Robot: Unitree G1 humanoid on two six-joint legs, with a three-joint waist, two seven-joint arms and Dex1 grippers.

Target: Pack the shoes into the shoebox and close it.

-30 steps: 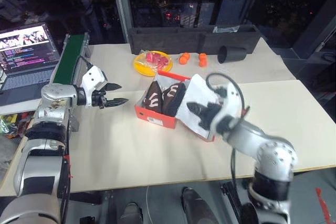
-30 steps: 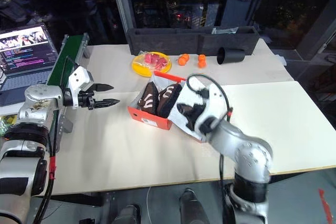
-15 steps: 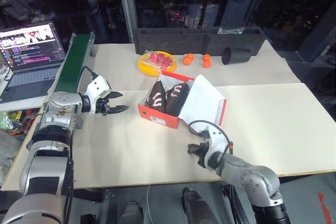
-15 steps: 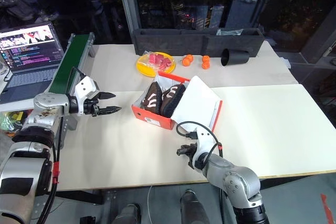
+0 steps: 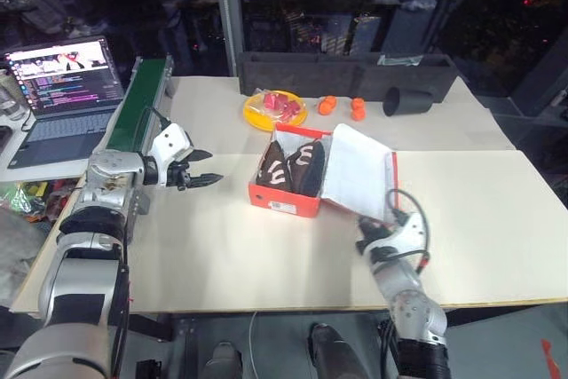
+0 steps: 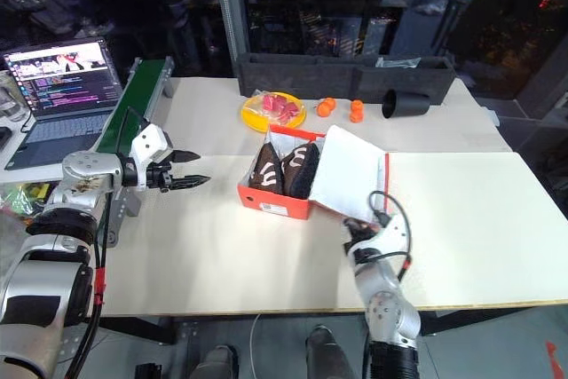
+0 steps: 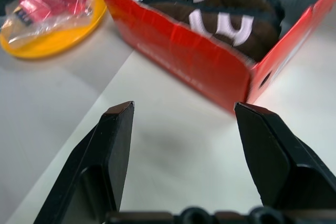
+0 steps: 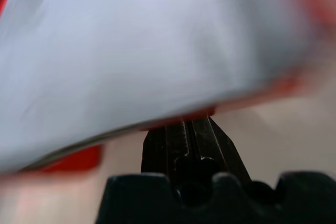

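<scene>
Both shoes (image 5: 295, 166) inside the open shoebox (image 5: 282, 205); left fingers (image 7: 118, 145) spread apart, right fingers (image 8: 190, 139) clenched empty.

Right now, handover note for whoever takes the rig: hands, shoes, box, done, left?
Left hand: open, empty, hovering over the table to the left of the shoebox.
Right hand: shut, holding nothing, its tips under the near edge of the lid.
Shoes: both inside the shoebox, side by side.
Done: shoes packed.
Left: the lid is propped open on the box's right side; swing it over the shoes and shut it.
</scene>
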